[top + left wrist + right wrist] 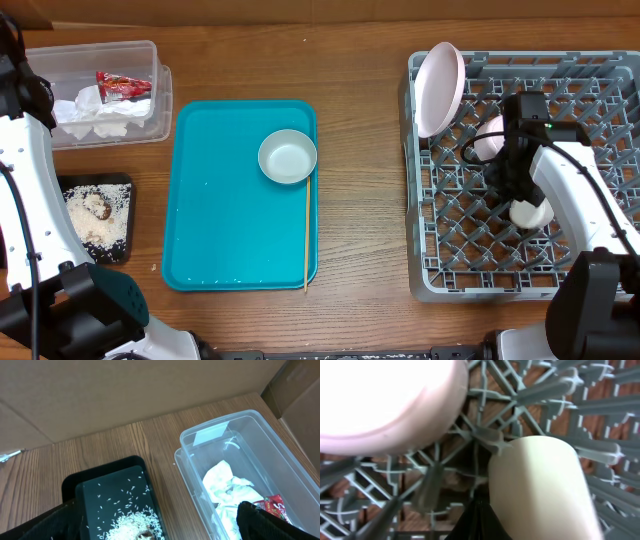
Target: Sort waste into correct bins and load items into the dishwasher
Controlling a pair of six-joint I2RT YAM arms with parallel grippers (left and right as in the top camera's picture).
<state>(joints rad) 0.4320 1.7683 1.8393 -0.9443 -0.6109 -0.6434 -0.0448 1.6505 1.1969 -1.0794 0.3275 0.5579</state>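
Cup close before right tool, grip indiscernible; left tool wide apart, empty.

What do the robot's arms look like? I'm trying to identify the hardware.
Left arm and right arm: white shells between black joints, a thin black cable along each. A green light on the right wrist block. The left fingers are black.

Overhead looks straight down; right wrist camera hovers close over rack, left one well away from tub.

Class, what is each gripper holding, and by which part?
Left gripper: nothing, open. Right gripper sits against the white cup in the dish rack; whether it grips cannot be told.
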